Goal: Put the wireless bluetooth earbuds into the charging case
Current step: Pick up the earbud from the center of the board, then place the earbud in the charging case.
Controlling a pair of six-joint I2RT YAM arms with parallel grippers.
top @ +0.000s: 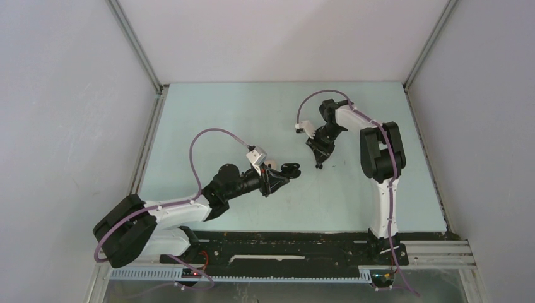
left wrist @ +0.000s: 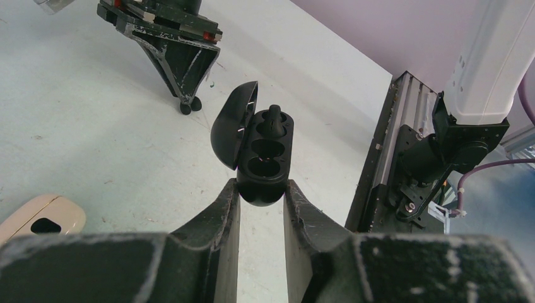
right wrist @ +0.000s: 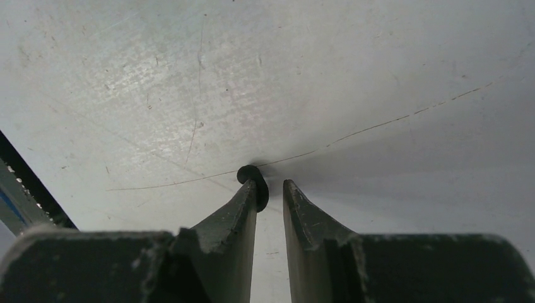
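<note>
The left gripper (left wrist: 262, 189) is closed tight on the bottom end of the black charging case (left wrist: 265, 151). It holds the case up off the table (right wrist: 378, 95) with the lid open and the holes facing up, likely so an earbud can be dropped in from above. A seated earbud (left wrist: 274, 117) is already in the hole farthest from the fingers, and the two nearer holes are empty. The left arm reaches out low and flat. The right arm bends over just past the case, and the right gripper (right wrist: 271, 186) points down at the table. Its jaws are narrow, with a thin gap. A loose earbud (right wrist: 251, 180) lies on the table touching one fingertip; I cannot tell if it is really pinched. A cream case (left wrist: 41, 218) lies beside the charging case.
</note>
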